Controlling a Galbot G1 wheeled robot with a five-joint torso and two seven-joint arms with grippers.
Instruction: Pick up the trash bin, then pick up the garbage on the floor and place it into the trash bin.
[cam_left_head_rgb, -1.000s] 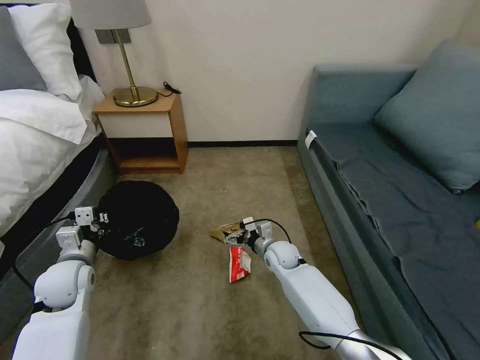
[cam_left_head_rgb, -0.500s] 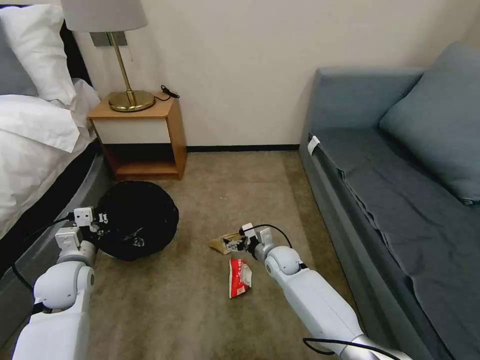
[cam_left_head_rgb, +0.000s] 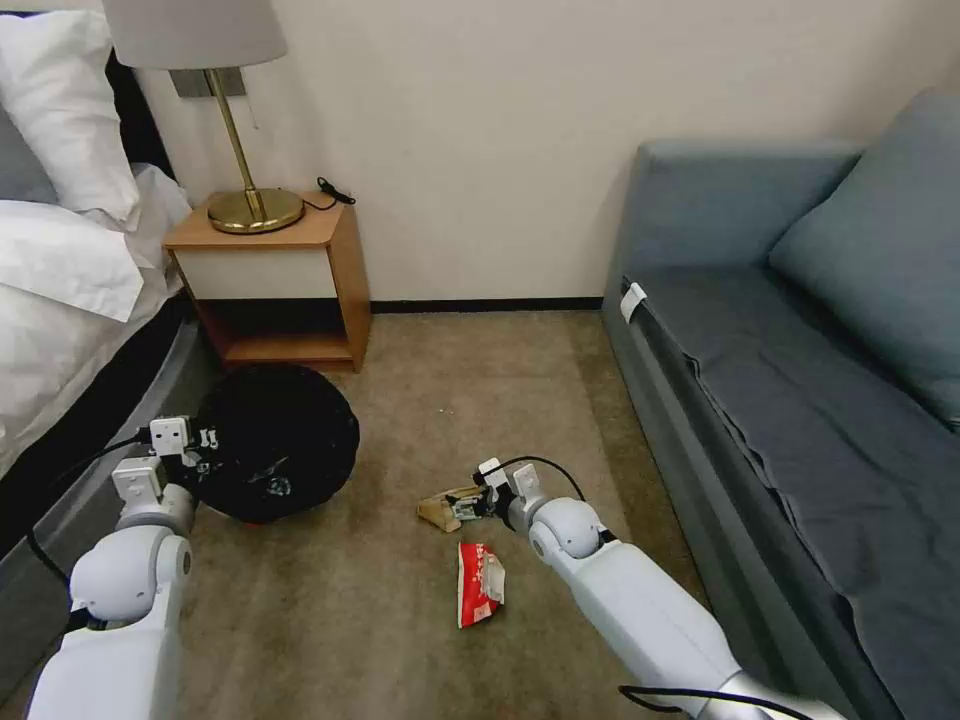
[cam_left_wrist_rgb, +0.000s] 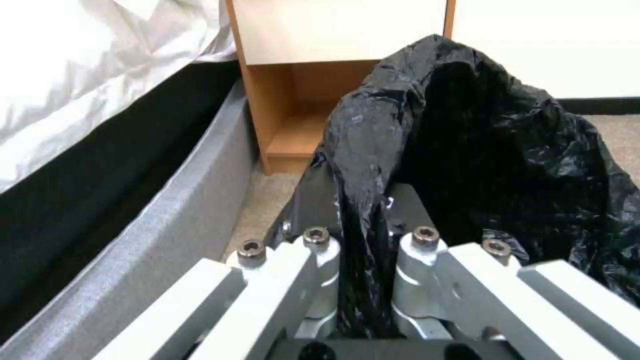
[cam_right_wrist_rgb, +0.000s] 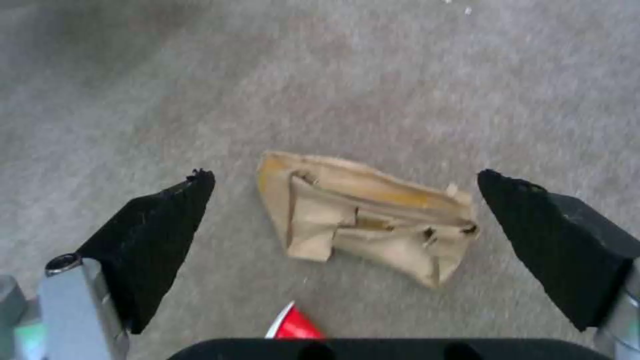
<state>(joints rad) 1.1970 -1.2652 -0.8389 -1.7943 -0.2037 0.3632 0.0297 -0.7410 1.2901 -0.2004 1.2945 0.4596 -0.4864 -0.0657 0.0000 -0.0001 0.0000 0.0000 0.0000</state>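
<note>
Right gripper (cam_right_wrist_rgb: 347, 210) — jaws wide — straddles tan paper (cam_right_wrist_rgb: 363, 217); untouched.

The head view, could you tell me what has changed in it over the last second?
The camera shifted, so the room slid in frame. The right gripper remains open over the tan paper, nothing grasped. The left gripper stays shut on the bin liner; the red wrapper lies untouched.

The round trash bin's crinkly black plastic liner (cam_left_wrist_rgb: 507, 165) looked glossy, the crumpled tan paper (cam_right_wrist_rgb: 363, 215) matt and creased, the beige carpet floor (cam_left_head_rgb: 450, 400) rough, the nightstand (cam_left_head_rgb: 275, 275) smooth wood.
</note>
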